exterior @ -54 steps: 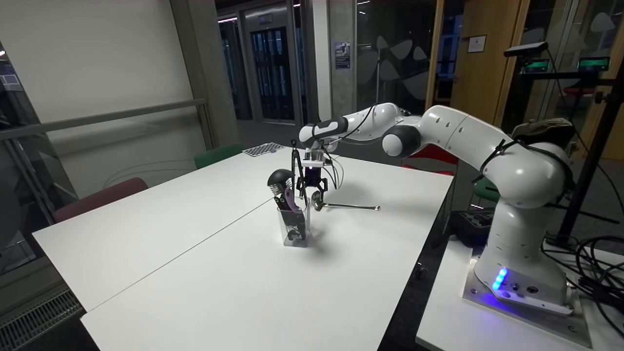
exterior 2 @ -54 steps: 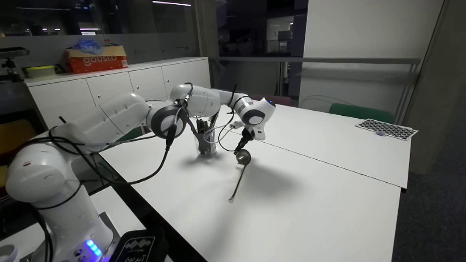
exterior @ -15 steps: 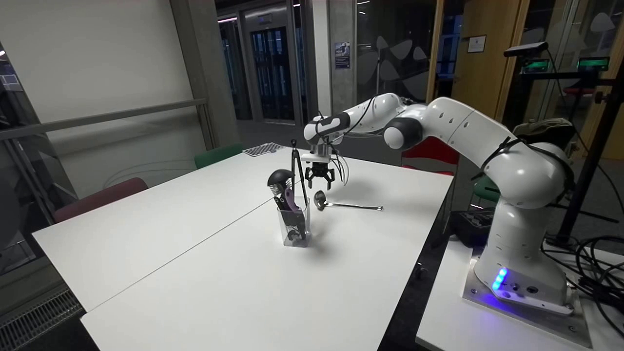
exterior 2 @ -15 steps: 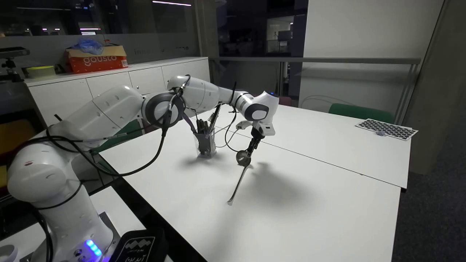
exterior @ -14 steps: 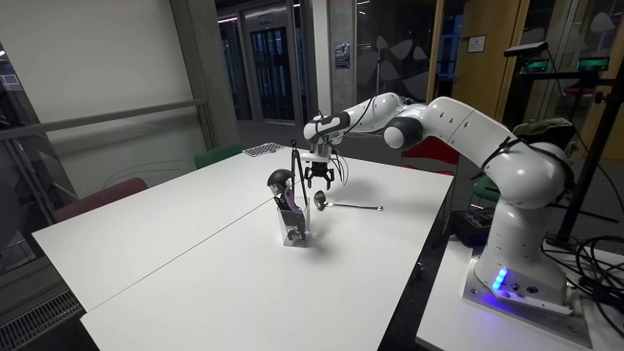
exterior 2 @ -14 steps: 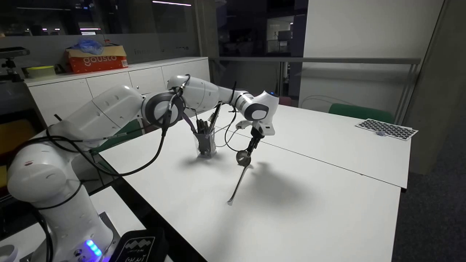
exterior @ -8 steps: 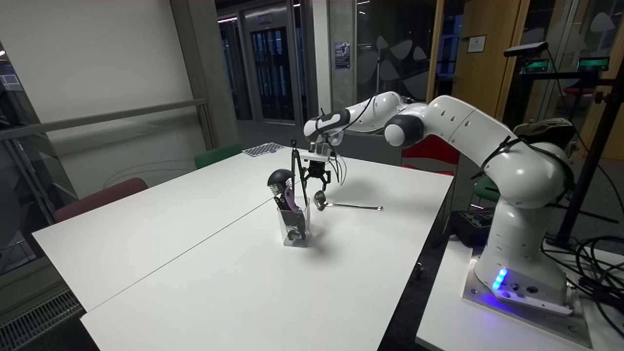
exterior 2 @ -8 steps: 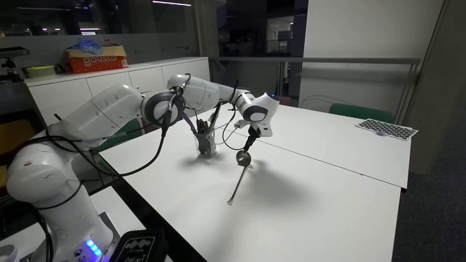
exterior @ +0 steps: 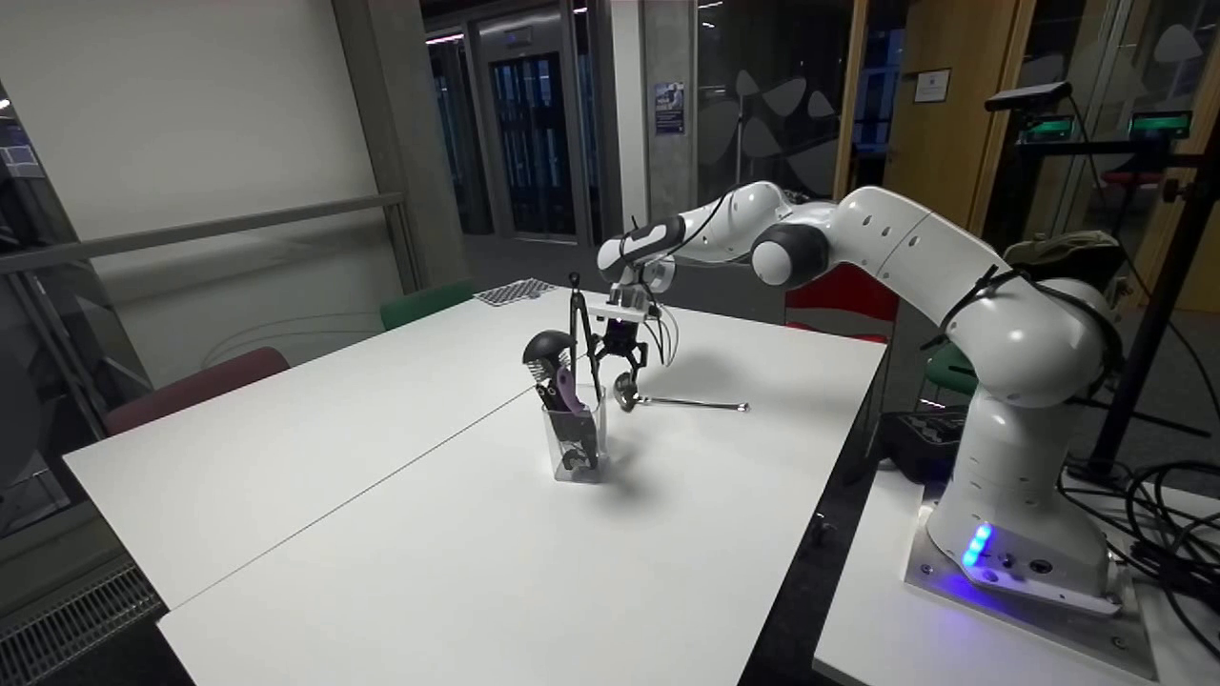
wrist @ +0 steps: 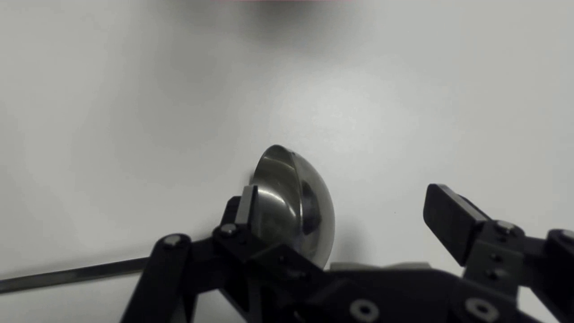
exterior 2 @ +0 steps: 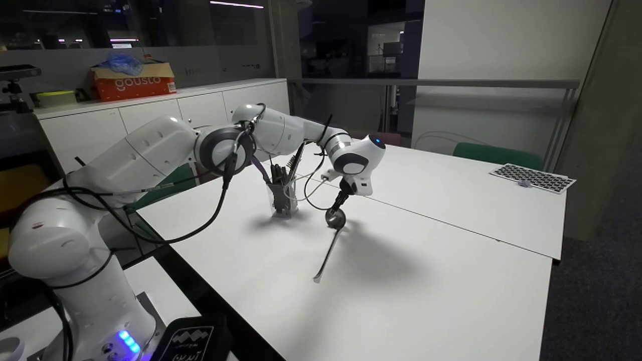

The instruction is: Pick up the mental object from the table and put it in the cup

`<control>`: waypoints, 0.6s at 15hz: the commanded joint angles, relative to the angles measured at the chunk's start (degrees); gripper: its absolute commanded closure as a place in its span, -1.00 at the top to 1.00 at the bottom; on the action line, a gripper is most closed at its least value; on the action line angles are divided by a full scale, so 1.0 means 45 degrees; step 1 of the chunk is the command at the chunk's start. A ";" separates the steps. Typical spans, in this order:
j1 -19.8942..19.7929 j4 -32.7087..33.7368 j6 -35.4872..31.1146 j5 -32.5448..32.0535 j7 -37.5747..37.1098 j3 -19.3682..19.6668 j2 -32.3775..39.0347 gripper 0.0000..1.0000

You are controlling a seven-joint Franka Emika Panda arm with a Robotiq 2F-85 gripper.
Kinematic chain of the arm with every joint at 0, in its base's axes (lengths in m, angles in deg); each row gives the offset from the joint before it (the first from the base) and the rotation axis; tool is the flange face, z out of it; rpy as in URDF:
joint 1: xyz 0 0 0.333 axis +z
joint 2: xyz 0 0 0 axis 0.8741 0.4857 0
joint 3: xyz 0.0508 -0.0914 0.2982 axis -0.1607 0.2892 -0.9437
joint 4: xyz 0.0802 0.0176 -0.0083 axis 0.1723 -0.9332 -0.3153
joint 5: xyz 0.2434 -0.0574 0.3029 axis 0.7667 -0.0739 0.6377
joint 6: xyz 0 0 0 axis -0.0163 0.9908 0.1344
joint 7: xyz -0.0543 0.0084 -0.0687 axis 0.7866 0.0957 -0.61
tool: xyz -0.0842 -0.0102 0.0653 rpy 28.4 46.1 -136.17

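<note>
The metal object is a grey ladle [exterior: 692,403] lying on the white table, its round bowl on edge and its handle toward the robot base; it also shows in an exterior view [exterior 2: 328,250]. The cup [exterior: 602,440] is clear, upright and full of dark utensils; it also shows in an exterior view [exterior 2: 294,203]. My gripper [exterior: 620,362] is open, tilted and empty, just above and beyond the bowl. In the wrist view the ladle's bowl [wrist: 287,179] appears between the fingers [wrist: 343,202], partly hidden by the left one. I cannot tell whether they touch.
Tall utensils, including a black ladle [exterior: 548,345] and black tongs [exterior: 576,324], stick up from the cup close to my gripper. A checkered board [exterior 2: 534,178] lies at the far table end. Chairs, one of them green [exterior 2: 496,154], stand round the table [exterior: 457,562].
Since 3.6 seconds ago the arm has risen and the ladle has shifted slightly toward the base. In the last second my open gripper has tilted and lowered a little toward the bowl.
</note>
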 commanded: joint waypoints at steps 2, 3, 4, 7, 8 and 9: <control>-0.0183 -0.1212 -0.0367 0.0467 0.0599 -0.0179 -0.0707 0.39; -0.0181 -0.1266 -0.0379 0.0492 0.0640 -0.0166 -0.0717 0.28; -0.0185 -0.1314 -0.0387 0.0518 0.0676 -0.0160 -0.0728 0.11; -0.0198 -0.1382 -0.0413 0.0539 0.0728 -0.0144 -0.0761 -0.35; -0.0201 -0.1395 -0.0422 0.0541 0.0753 -0.0141 -0.0771 -0.49; -0.0202 -0.1395 -0.0428 0.0539 0.0758 -0.0136 -0.0775 -0.66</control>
